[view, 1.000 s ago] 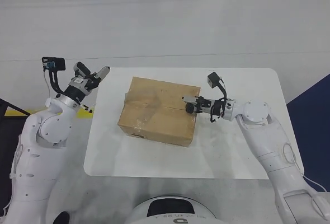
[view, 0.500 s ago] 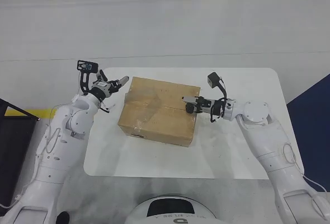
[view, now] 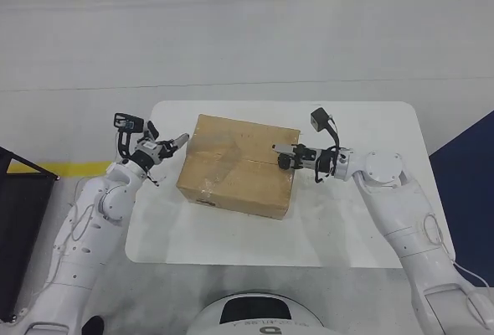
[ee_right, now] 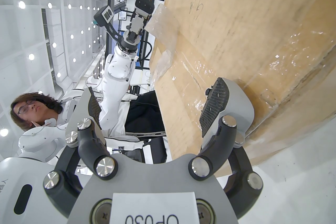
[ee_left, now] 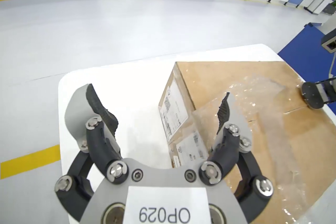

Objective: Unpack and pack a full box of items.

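Note:
A closed brown cardboard box point(view: 239, 166) sealed with clear tape sits mid-table. My left gripper point(view: 173, 144) is open just off the box's left end, level with its top edge. In the left wrist view the gripper point(ee_left: 158, 101) straddles that corner of the box point(ee_left: 249, 83), with one finger point(ee_left: 225, 109) next to a lifted flap of tape point(ee_left: 207, 109). My right gripper point(view: 279, 157) hovers open over the right part of the box top. In the right wrist view the gripper point(ee_right: 155, 104) has one finger over the taped top of the box point(ee_right: 249, 25).
The white table point(view: 356, 234) has bare room in front of the box and to its right. Printed labels point(ee_left: 176, 112) cover the box's left end face. A dark frame point(view: 4, 193) stands on the floor left of the table.
My left arm swung in from beyond the table's left edge to the box's left end, then dropped much lower. The right arm and the box stayed put.

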Robot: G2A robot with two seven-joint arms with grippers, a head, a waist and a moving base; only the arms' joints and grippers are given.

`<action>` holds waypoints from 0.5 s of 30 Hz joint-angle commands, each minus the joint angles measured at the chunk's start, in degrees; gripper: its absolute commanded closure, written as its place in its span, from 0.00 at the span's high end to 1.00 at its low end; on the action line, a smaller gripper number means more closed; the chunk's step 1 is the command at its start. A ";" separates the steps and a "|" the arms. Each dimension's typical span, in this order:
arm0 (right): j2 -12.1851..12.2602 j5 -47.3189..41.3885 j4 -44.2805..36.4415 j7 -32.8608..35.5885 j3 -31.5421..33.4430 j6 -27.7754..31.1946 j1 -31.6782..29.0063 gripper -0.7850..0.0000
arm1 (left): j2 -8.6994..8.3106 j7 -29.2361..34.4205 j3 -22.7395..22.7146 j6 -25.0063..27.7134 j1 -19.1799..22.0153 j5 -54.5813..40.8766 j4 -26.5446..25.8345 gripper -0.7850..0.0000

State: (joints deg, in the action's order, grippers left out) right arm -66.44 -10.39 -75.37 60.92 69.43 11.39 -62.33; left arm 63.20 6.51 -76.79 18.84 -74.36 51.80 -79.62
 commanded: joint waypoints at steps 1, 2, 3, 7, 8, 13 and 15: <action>0.00 0.00 0.00 0.00 0.00 0.00 0.00 1.00 | 0.15 -0.37 0.55 -0.84 0.08 0.73 0.69 1.00; 0.00 0.00 0.00 0.00 0.00 0.00 0.00 1.00 | 0.25 -0.75 0.79 -0.92 0.12 0.46 1.09 1.00; 0.00 0.00 0.00 0.00 0.00 0.00 0.00 1.00 | 0.33 -0.90 0.99 -1.20 0.20 0.50 1.56 1.00; 0.00 0.00 0.00 0.00 0.00 0.00 0.00 1.00 | 0.67 -1.24 1.73 -1.83 0.97 0.10 2.33 1.00; 0.00 0.00 0.00 0.00 0.00 0.00 0.00 1.00 | 0.77 -1.11 1.90 -1.94 1.31 -0.33 2.38 1.00; 0.00 0.00 0.00 0.00 0.00 0.00 0.00 1.00 | 1.22 1.28 4.29 -1.56 3.23 1.22 1.38 1.00; 0.00 0.00 0.00 0.00 0.00 0.00 0.00 1.00 | 1.53 2.21 5.81 -1.85 4.06 1.89 0.75 1.00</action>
State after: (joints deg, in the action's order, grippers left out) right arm -66.44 -10.39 -75.37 60.92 69.43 11.39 -62.33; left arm 64.59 8.36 -71.76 17.19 -70.68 53.39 -78.57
